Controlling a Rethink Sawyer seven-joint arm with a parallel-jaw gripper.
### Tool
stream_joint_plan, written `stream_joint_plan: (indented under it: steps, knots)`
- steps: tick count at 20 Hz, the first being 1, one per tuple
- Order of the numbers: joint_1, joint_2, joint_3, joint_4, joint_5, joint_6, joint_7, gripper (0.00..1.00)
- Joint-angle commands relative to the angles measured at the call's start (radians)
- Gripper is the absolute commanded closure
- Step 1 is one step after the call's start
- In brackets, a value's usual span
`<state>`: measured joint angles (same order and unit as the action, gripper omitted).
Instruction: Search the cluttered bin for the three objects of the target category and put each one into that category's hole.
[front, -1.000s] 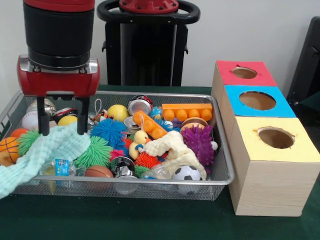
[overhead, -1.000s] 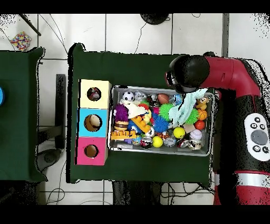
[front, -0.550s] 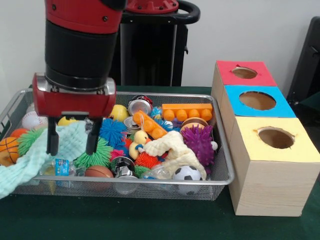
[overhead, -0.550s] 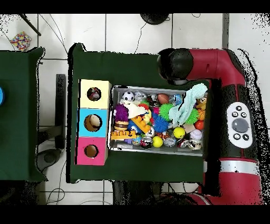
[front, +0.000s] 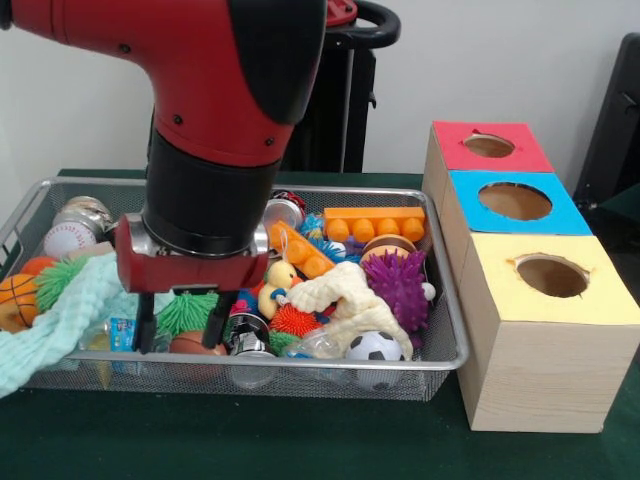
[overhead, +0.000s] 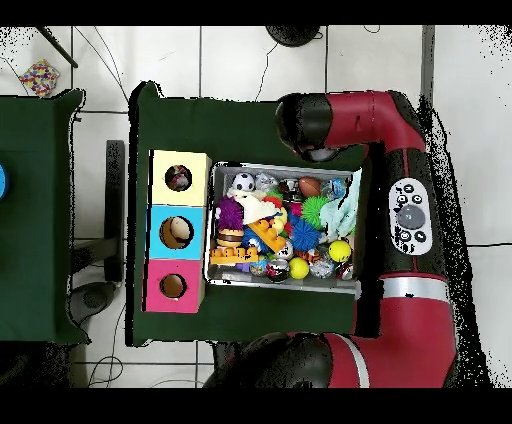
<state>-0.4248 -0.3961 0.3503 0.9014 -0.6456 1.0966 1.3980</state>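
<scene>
A wire bin (front: 445, 330) holds mixed toys: a soccer ball (front: 373, 347), a small brown football (front: 195, 344), a basketball (front: 14, 296), a baseball (front: 67, 239), spiky balls such as a purple one (front: 396, 285), a rubber duck (front: 276, 286) and an orange brick (front: 375, 221). My gripper (front: 180, 333) is open, low at the bin's near edge, with one finger on each side of the brown football. It holds nothing. From above, the arm (overhead: 325, 120) hides the gripper; the football (overhead: 309, 186) and soccer ball (overhead: 243, 182) show.
A mint towel (front: 60, 320) drapes over the bin's left corner. A cream cloth (front: 345, 300) lies mid-bin. Right of the bin stand three boxes with top holes: red (front: 489, 146), blue (front: 515, 201), yellow (front: 551, 276). Overhead they are yellow (overhead: 179, 177), blue (overhead: 176, 232), red (overhead: 173, 286).
The arm swung right and toward the bin's near edge, and came lower. The open gripper went from over the towel to beside the brown football.
</scene>
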Motion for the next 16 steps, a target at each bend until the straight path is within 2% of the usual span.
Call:
stream_joint_plan:
  steps: [1, 5, 7, 13, 16]
  knots:
    - [-0.003, -0.022, -0.044, 0.016, -0.027, 0.130, -0.125, 0.00]
    - [-0.016, -0.090, -0.060, 0.070, -0.016, 0.170, -0.185, 0.00]
    - [-0.016, -0.105, -0.077, 0.080, -0.033, 0.184, -0.213, 0.00]
    - [-0.022, -0.108, -0.130, 0.091, -0.083, 0.182, -0.238, 0.00]
    - [-0.027, -0.074, -0.128, 0.064, -0.085, 0.208, -0.261, 0.00]
